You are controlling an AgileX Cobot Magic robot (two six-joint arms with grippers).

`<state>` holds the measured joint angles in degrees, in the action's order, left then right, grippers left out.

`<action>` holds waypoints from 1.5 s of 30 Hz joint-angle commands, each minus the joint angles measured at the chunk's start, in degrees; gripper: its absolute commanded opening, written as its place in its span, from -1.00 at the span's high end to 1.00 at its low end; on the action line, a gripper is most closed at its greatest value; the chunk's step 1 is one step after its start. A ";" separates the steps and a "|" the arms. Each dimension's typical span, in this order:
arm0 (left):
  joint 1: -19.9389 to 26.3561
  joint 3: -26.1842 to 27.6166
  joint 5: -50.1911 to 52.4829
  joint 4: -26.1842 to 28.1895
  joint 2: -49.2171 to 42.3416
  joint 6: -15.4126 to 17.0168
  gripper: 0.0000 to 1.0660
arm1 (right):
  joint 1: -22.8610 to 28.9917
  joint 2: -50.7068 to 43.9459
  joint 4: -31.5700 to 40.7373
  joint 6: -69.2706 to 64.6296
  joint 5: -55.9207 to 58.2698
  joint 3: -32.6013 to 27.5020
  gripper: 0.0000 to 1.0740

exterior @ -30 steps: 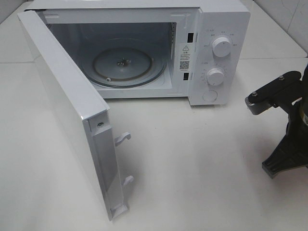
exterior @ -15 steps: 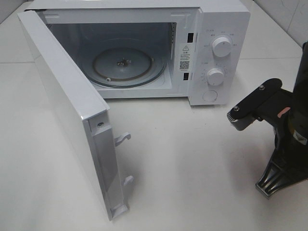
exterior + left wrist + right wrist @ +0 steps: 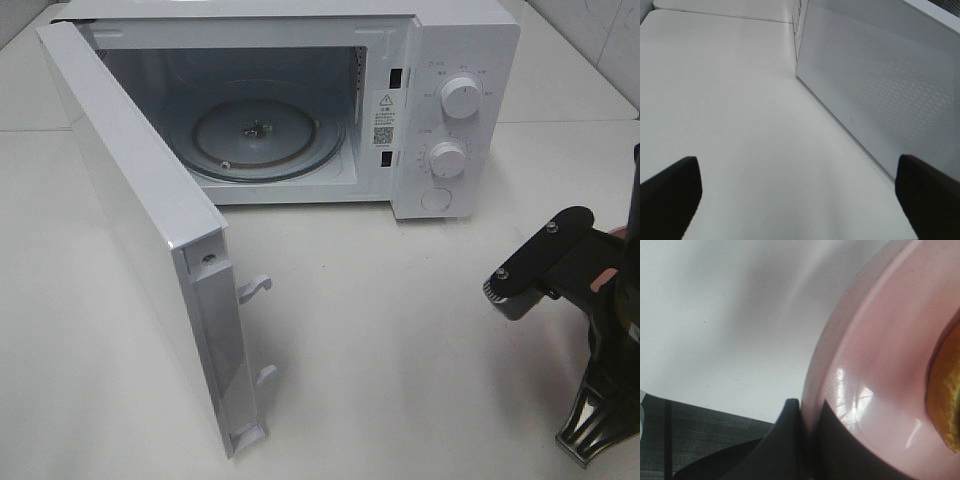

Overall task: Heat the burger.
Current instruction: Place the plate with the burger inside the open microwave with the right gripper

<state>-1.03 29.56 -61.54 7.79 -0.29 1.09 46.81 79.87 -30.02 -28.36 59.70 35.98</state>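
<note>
The right hand (image 3: 810, 407) is clamped on the pink plate (image 3: 875, 350) rim. The burger (image 3: 946, 400) lies on that plate, just past the fingertips. The left hand (image 3: 796, 172) has its fingers apart.

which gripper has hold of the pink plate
The right gripper, clamped on the rim of the pink plate; the left gripper is open and empty.

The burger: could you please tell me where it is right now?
Only the right wrist view shows the burger, a golden-brown sliver on the pink plate whose rim the right gripper pinches; it lies outside the exterior view.
</note>
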 commanded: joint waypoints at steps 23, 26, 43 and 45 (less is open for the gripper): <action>0.00 0.00 0.57 0.17 -0.97 0.29 -0.84 | 0.06 -0.46 -9.63 18.22 -9.85 -0.11 1.00; 0.00 0.00 0.57 0.17 -0.97 0.29 -0.84 | 0.06 -0.46 -11.29 18.51 -10.49 -0.11 0.99; 0.00 0.00 0.57 0.17 -0.97 0.29 -0.84 | 2.86 -0.46 -12.20 20.00 -14.04 -0.17 1.00; 0.00 0.00 0.57 0.17 -0.97 0.29 -0.84 | 4.47 -0.46 -12.43 20.00 -14.04 -0.17 1.00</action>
<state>-1.03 29.56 -61.54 7.79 -0.29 1.09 50.02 79.87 -39.13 -8.88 45.32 35.70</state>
